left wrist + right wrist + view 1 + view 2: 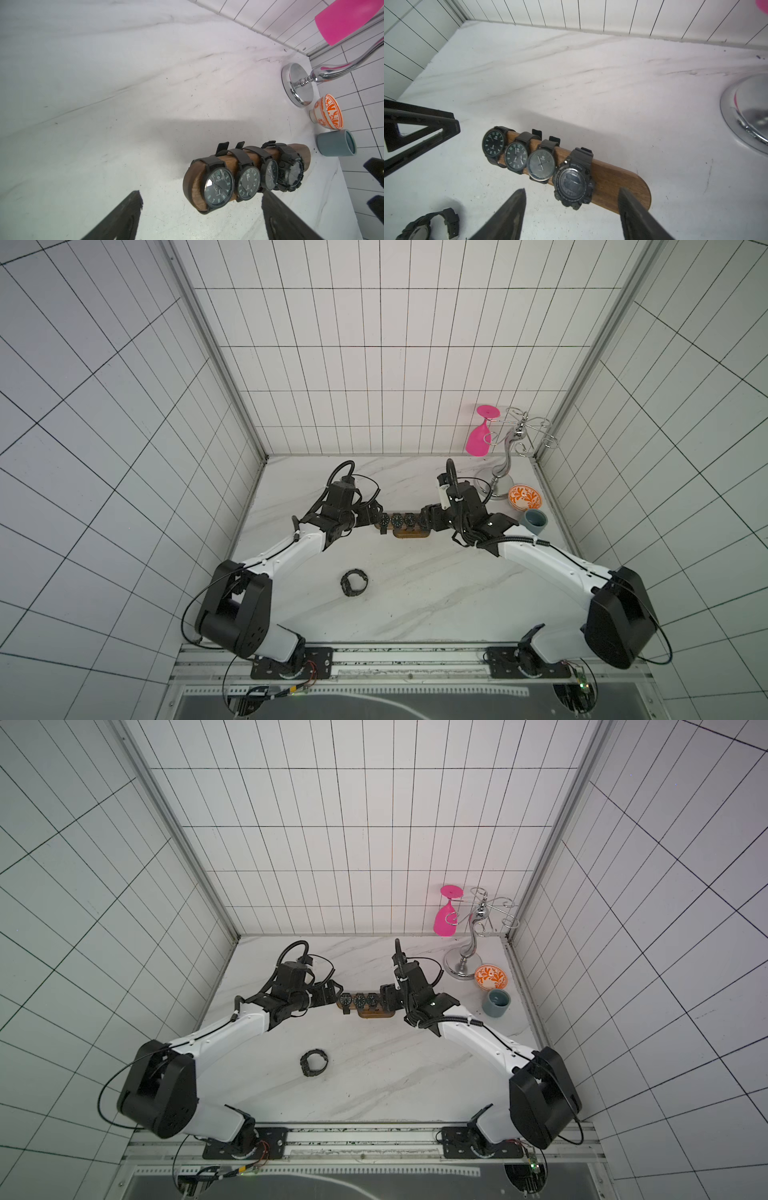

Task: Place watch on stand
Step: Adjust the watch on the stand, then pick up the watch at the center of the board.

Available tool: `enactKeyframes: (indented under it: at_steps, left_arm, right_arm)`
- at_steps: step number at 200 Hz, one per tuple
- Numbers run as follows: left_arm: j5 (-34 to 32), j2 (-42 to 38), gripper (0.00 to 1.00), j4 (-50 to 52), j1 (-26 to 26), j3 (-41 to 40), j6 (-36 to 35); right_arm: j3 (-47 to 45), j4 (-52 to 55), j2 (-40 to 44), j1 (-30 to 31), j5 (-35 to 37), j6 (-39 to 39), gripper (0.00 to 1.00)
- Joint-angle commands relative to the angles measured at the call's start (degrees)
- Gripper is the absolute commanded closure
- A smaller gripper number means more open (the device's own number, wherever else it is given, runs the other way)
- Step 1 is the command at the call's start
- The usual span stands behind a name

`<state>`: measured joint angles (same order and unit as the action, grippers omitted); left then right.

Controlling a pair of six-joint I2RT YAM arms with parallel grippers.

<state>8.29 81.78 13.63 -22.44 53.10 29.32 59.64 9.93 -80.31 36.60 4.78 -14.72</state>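
Observation:
The stand [411,533] [376,1014] is a brown wooden bar [616,178] [299,153] at mid-table, with several black watches strapped round it. A round-faced watch [218,187] sits at its left end and a chunky sport watch [573,182] towards its right end. One more black watch [354,583] [313,1063] [425,226] lies loose on the table nearer the front. My left gripper [372,519] [332,994] [201,196] stands open at the bar's left end. My right gripper [426,518] [384,996] [572,191] stands open at the right end. Neither holds anything.
At the back right stands a chrome wire rack [505,456] with a pink glass [478,439] hanging from it. An orange patterned bowl [524,497] and a grey cup [535,522] sit by the right wall, close to my right arm.

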Motion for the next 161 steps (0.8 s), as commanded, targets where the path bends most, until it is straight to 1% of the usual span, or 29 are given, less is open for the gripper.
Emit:
enactKeyframes:
  at_steps: [1, 17, 53, 70, 82, 106, 126, 140, 161]
  left_arm:
    - [-5.21, -6.04, 0.10, 3.61, 1.26, -4.29, -0.42]
    - [-6.99, -11.68, 0.10, 6.10, 2.76, -7.64, 0.22]
    - [-12.32, -33.34, 0.10, 6.34, 4.74, -18.83, 4.13]
    - [-14.02, -41.12, 0.10, 8.91, 5.03, -21.05, 4.68]
    - [-16.79, -45.48, 0.10, 11.72, 5.11, -21.82, 4.76]
    - [-22.83, -53.58, 0.10, 15.46, 5.12, -23.61, 5.98]
    - [-25.11, -59.39, 0.09, 15.51, 5.12, -24.98, 7.27]
    - [-26.40, -61.62, 0.09, 15.72, 5.12, -25.11, 7.67]
    - [-27.59, -62.35, 0.09, 16.17, 5.12, -24.84, 7.25]
  right_arm:
    - [-0.83, 2.15, 2.98, 2.96, -0.36, 0.41, 0.29]
    - [-1.53, 2.41, 3.94, 5.59, -0.99, -0.58, 0.29]
    - [-2.62, 1.79, 3.03, 13.62, -1.06, -3.90, 0.29]
    - [-2.65, 0.57, 0.55, 16.79, -1.22, -5.10, 0.29]
    - [-1.72, 0.46, -2.01, 19.18, -1.16, -5.41, 0.30]
    - [1.17, 1.00, -7.51, 22.84, -0.79, -5.83, 0.30]
    - [4.69, 2.87, -12.53, 24.69, -1.45, -6.26, 0.30]
    - [7.16, 4.39, -15.77, 25.59, -1.81, -6.29, 0.30]
    - [9.74, 5.35, -19.48, 26.28, -2.17, -6.28, 0.31]
